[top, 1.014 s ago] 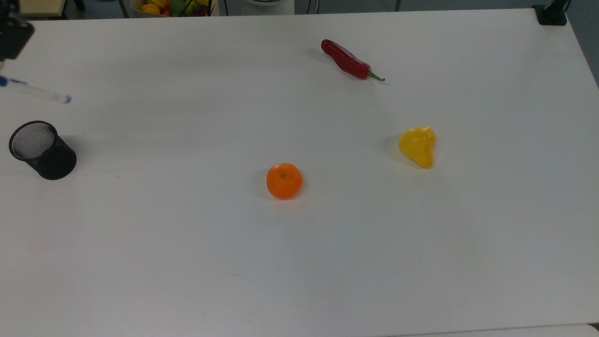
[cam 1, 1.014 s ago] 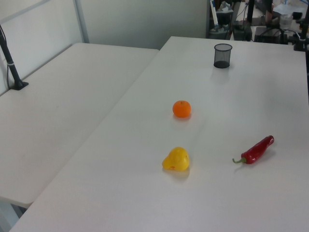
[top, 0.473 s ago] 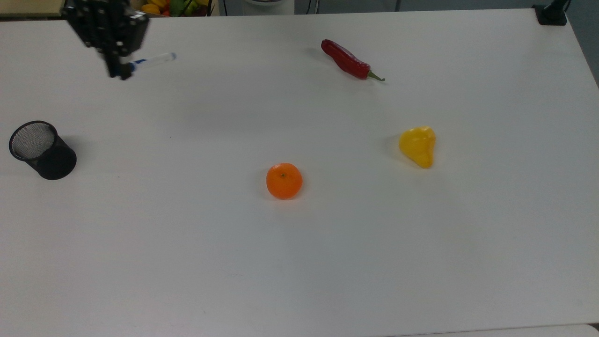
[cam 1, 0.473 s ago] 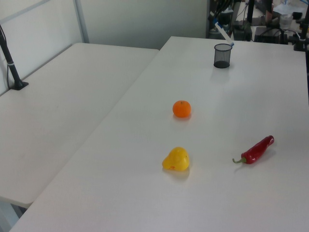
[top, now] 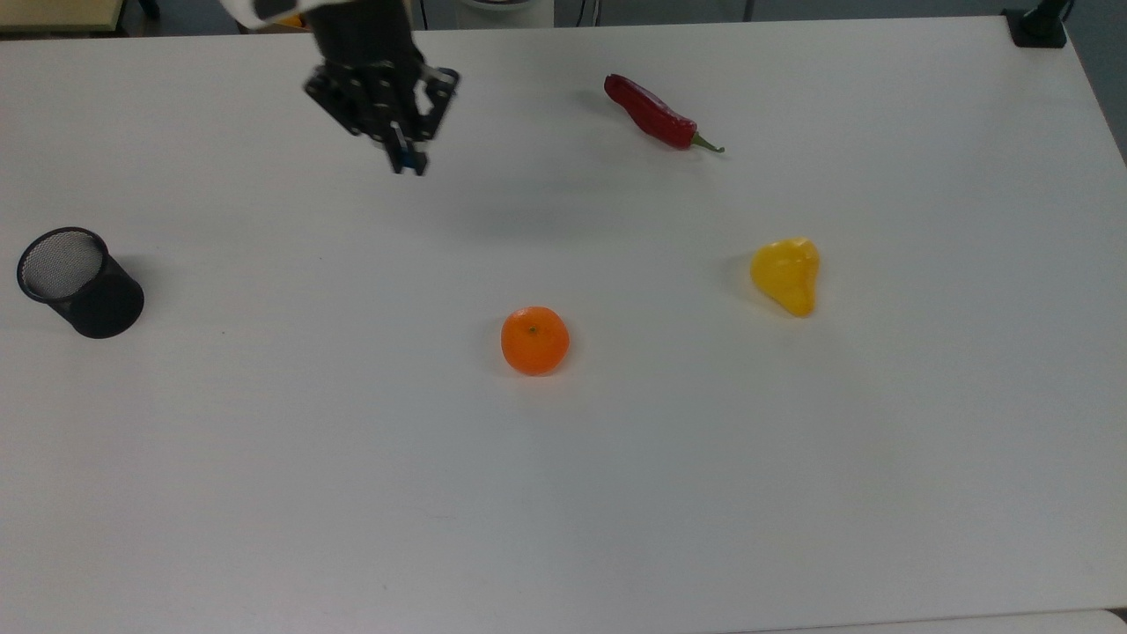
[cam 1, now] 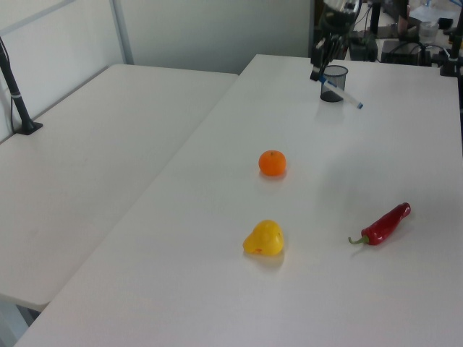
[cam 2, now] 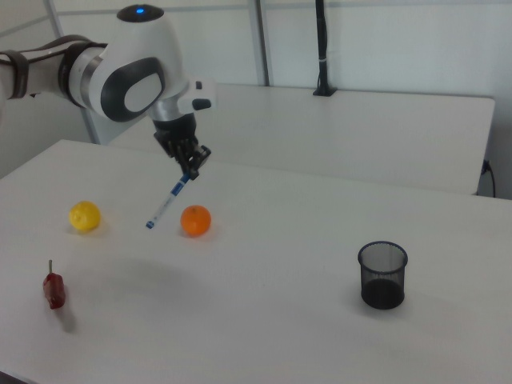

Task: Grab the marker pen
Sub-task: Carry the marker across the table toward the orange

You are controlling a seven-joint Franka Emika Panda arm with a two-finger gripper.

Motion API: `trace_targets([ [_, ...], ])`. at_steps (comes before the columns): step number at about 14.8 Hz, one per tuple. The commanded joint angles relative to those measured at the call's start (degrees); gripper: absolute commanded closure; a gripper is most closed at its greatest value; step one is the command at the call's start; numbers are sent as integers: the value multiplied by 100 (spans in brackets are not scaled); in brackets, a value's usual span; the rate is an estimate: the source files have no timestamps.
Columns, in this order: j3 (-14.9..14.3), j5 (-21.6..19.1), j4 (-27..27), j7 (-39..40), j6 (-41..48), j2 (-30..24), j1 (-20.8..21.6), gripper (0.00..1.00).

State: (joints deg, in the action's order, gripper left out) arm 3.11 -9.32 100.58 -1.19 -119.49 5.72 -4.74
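Observation:
My gripper (cam 2: 190, 170) hangs above the white table (top: 264, 440), shut on the blue-capped end of the marker pen (cam 2: 166, 204). The white barrel slants down from the fingers, with its small blue tip lowest and clear of the table. In the top view the gripper (top: 401, 145) is near the far edge, left of centre, and just a bit of blue pen (top: 404, 162) shows under it. In the left view the gripper (cam 1: 319, 72) is in front of the mesh cup, and the pen (cam 1: 343, 96) points down toward the left view's right.
A black mesh cup (top: 77, 282) stands at the top view's left edge. An orange (top: 534, 340) sits mid-table, a yellow fruit (top: 786, 275) to its right and a red chili (top: 651, 113) near the far edge.
The gripper has carried the pen toward the top view's right along the far side, away from the mesh cup. The pen has swung from pointing nearly straight down to slanting down.

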Motion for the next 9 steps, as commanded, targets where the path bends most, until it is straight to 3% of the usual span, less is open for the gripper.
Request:
trace_targets([
  [1, 40, -8, 251, 145, 40, 130, 464, 97],
  [5, 225, -8, 234, 137, -205, 508, 702, 97],
  [9, 225, 0, 225, 84, -705, 895, 1000, 97],
])
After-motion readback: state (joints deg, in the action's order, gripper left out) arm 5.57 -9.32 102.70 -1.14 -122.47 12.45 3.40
